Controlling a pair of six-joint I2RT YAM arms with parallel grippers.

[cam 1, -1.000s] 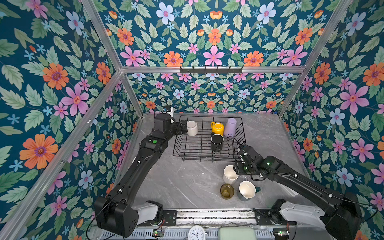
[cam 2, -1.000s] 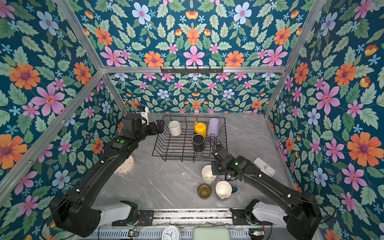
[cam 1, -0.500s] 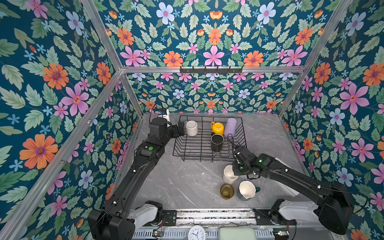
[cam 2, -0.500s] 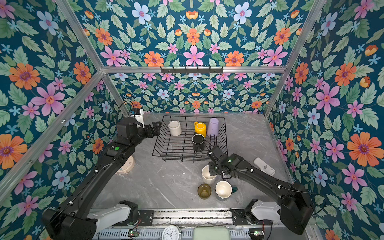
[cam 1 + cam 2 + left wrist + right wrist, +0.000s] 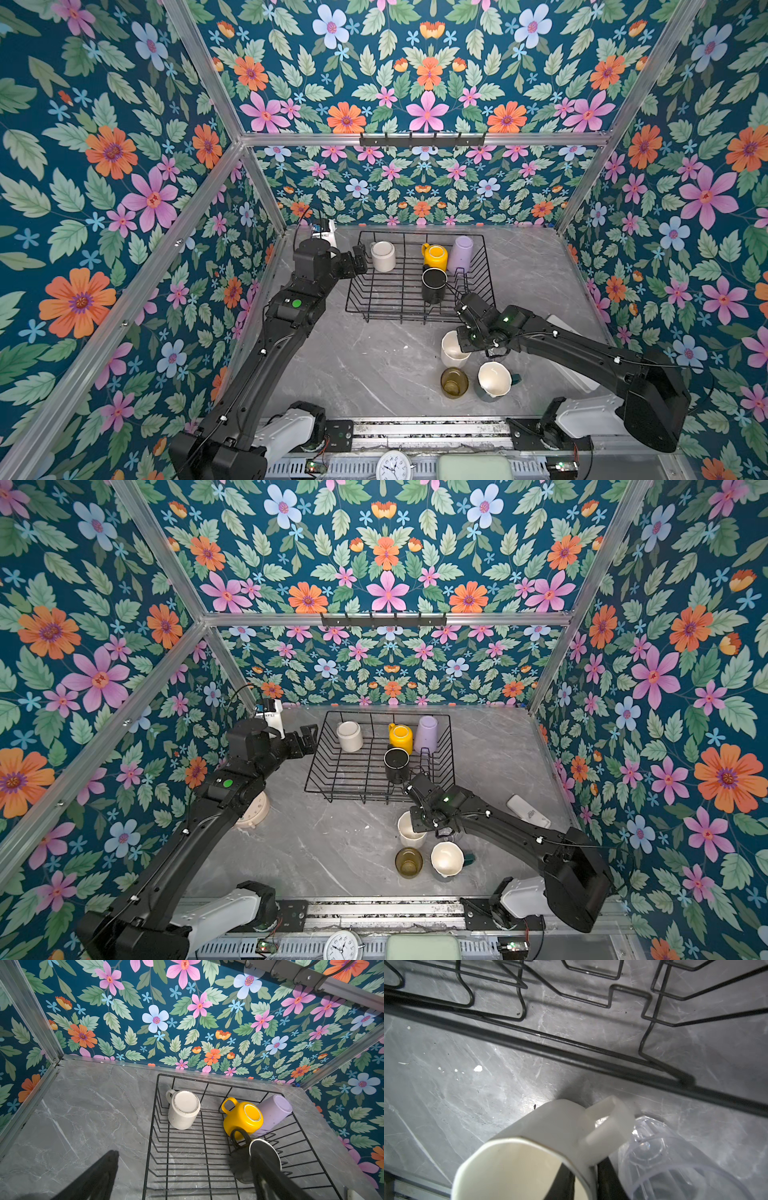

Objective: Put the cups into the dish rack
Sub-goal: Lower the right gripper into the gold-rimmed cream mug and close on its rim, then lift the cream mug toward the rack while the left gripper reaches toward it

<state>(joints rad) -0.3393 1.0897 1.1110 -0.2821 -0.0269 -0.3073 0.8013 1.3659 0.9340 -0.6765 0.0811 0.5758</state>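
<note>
A grey marble table (image 5: 353, 365) carries a black wire dish rack (image 5: 390, 291) just beyond the right gripper (image 5: 459, 347). At its tips stands a cream mug (image 5: 451, 353), with a clear glass (image 5: 675, 1157) touching. An amber glass (image 5: 454, 382) and a teal mug (image 5: 494, 380) sit just in front.

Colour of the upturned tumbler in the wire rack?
Lilac tumbler, clearest in the left wrist view.

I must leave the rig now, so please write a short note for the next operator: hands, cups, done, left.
Left hand: open, empty, beside the rack's left wall.
Right hand: closing on the cream mug's wall, one finger inside; mug upright.
Done: white mug, yellow mug, lilac tumbler and black mug are in the rack.
Left: cream mug, amber glass, teal mug, clear glass, all outside the rack, in front of it.
</note>
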